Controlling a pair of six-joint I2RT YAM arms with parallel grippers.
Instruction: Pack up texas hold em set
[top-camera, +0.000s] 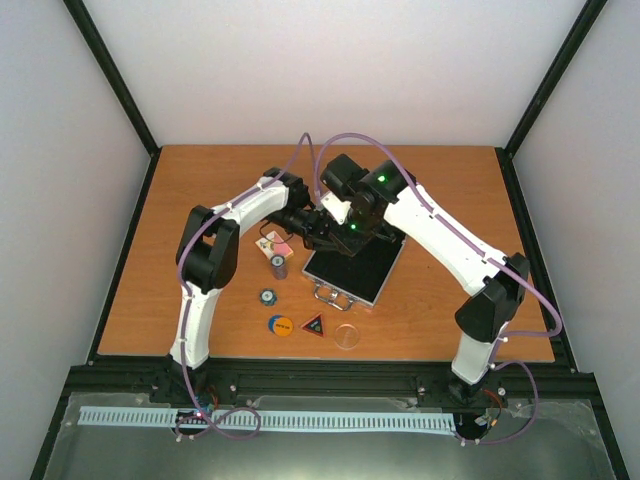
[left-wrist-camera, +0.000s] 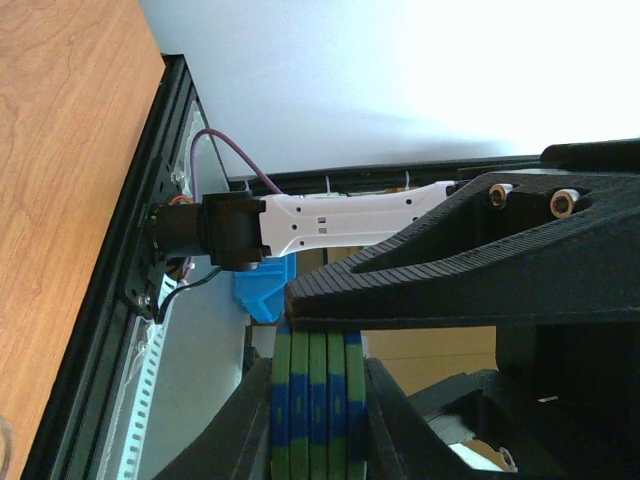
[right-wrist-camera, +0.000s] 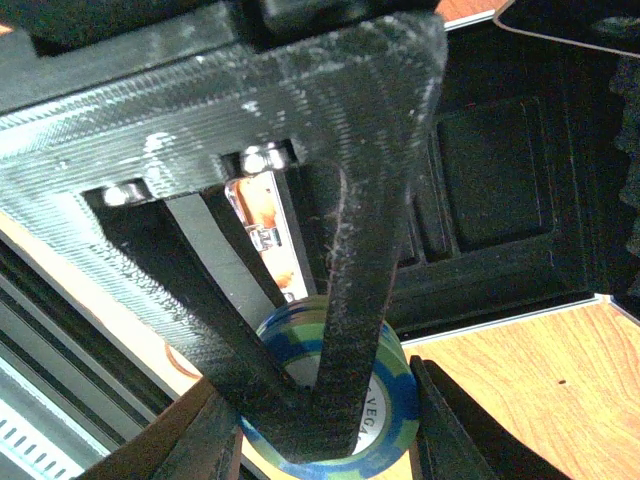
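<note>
The set's silver case (top-camera: 362, 272) lies open at mid-table, and its black lining (right-wrist-camera: 490, 170) shows in the right wrist view. Both grippers meet just above the case's far left corner. A short stack of green-blue poker chips (left-wrist-camera: 318, 420) lies flat between the fingers of my left gripper (left-wrist-camera: 315, 388), which is shut on its flat faces. My right gripper (right-wrist-camera: 325, 420) is shut on the rim of the same chips (right-wrist-camera: 378, 406). On the table to the left are the pink-white card pack (top-camera: 276, 243), another chip stack (top-camera: 278, 266) and a single chip (top-camera: 267, 296).
An orange disc (top-camera: 281, 325), a black-red triangle (top-camera: 314, 324) and a clear disc (top-camera: 347, 336) lie in a row near the table's front edge. The case handle (top-camera: 333, 294) faces them. A black frame (top-camera: 128, 250) borders the wooden table.
</note>
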